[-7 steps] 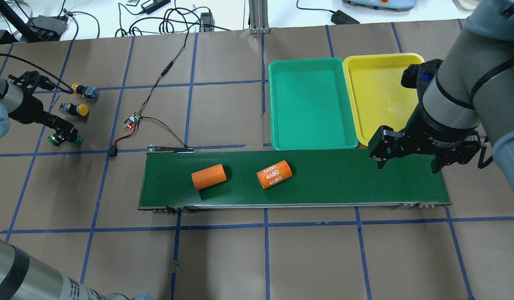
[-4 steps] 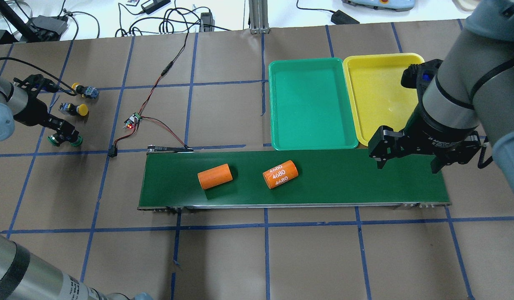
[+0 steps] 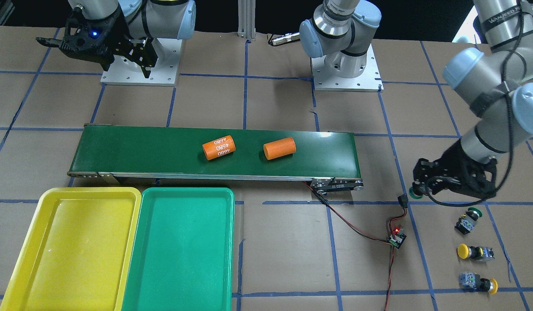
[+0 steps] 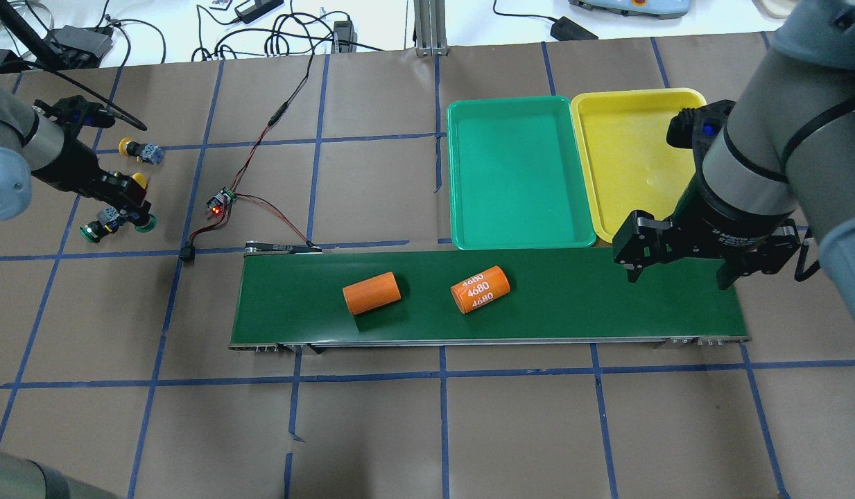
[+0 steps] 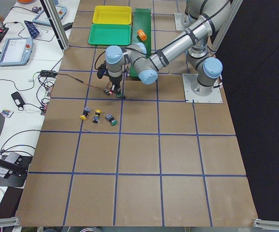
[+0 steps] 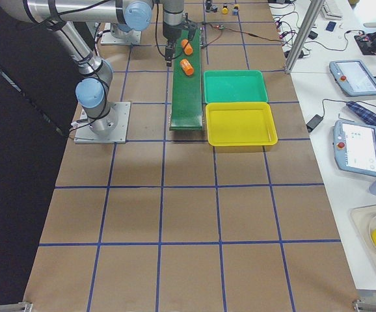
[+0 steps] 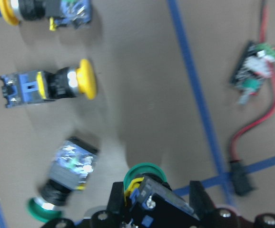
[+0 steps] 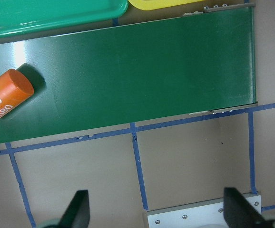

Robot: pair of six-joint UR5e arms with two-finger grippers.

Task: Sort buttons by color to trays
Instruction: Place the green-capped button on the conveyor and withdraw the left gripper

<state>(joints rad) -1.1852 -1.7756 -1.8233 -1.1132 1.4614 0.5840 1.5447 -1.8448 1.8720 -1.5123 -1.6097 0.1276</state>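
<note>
My left gripper [image 4: 132, 205] is shut on a green-capped button [image 7: 144, 182] and holds it well above the table. The other green button [image 4: 96, 230] lies on the paper beside it [image 7: 63, 185]. Two yellow-capped buttons [image 3: 473, 252] [image 3: 478, 281] lie nearby; in the overhead view one [image 4: 140, 150] is plain and the other [image 4: 138, 180] is partly hidden behind the gripper. The green tray [image 4: 517, 173] and the yellow tray [image 4: 628, 159] stand side by side, both bare. My right gripper [image 4: 677, 272] is open and empty above the belt's right end.
A dark-green conveyor belt [image 4: 573, 298] carries two orange cylinders [image 4: 372, 293] [image 4: 480, 289]. A small circuit board [image 4: 219, 202] with a red light and red-black wires lies between the buttons and the belt.
My left gripper has risen and moved right with one green button, leaving the other on the table. Both orange cylinders have moved right along the belt. The right arm has not moved.
</note>
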